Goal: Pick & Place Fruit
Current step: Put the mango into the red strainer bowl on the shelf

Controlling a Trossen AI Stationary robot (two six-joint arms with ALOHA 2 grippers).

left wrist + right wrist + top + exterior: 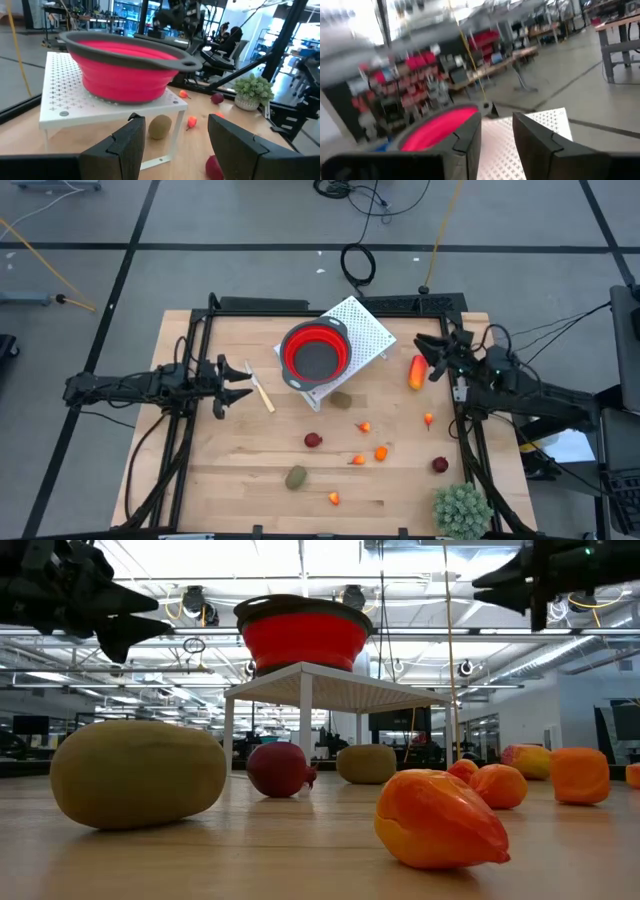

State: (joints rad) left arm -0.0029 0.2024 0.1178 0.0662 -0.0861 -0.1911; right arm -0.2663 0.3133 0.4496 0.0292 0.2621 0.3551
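The fruit lies loose on the wooden table: an orange-red piece (416,370), olive-brown ovals (342,400) (296,477), dark red balls (313,440) (440,465) and several small orange bits (381,452). A red bowl (315,350) stands on a white perforated stand (368,330). My left gripper (240,380) (175,145) is open at the left, held level and pointing at the stand, with nothing between its fingers. My right gripper (428,355) (497,145) hangs raised at the right, beside the orange-red piece, narrowly open and empty.
A cream-handled knife (262,392) lies just in front of my left gripper. A spiky green plant ball (462,510) sits at the near right corner. Black frame rails (190,430) run along the table's left and right sides.
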